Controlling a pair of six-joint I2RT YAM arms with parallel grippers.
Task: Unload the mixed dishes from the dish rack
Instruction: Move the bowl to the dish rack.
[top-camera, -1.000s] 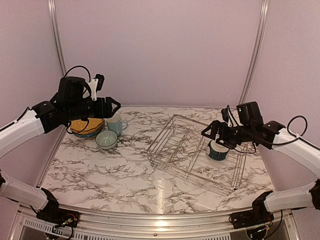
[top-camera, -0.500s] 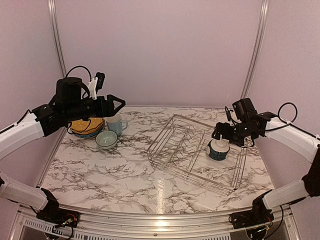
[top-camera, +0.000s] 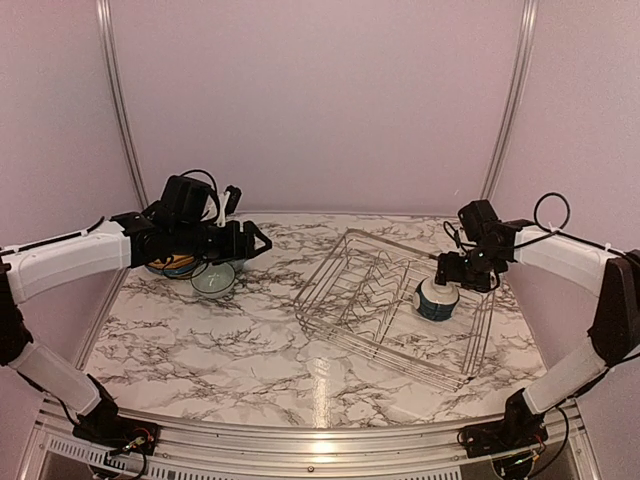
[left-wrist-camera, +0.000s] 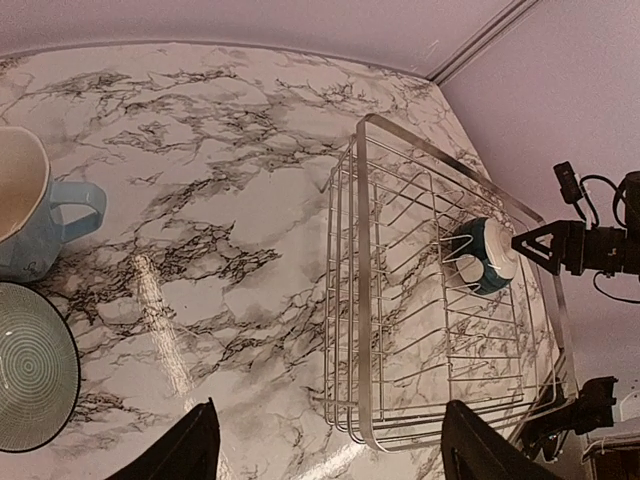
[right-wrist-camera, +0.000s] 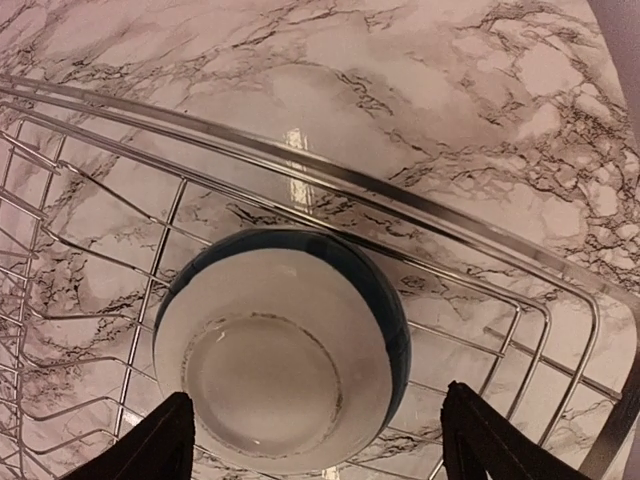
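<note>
Spread wide and empty, the right gripper (right-wrist-camera: 315, 400) straddles the upturned dark-blue-and-white bowl (right-wrist-camera: 280, 350) at the right end of the silver wire dish rack (left-wrist-camera: 345, 300) — squeezed, its slick sloping wall could squirt free.

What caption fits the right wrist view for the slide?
Right gripper, jaws open, fingers on either side of the upturned dark-and-white bowl sitting in the wire dish rack.
</note>
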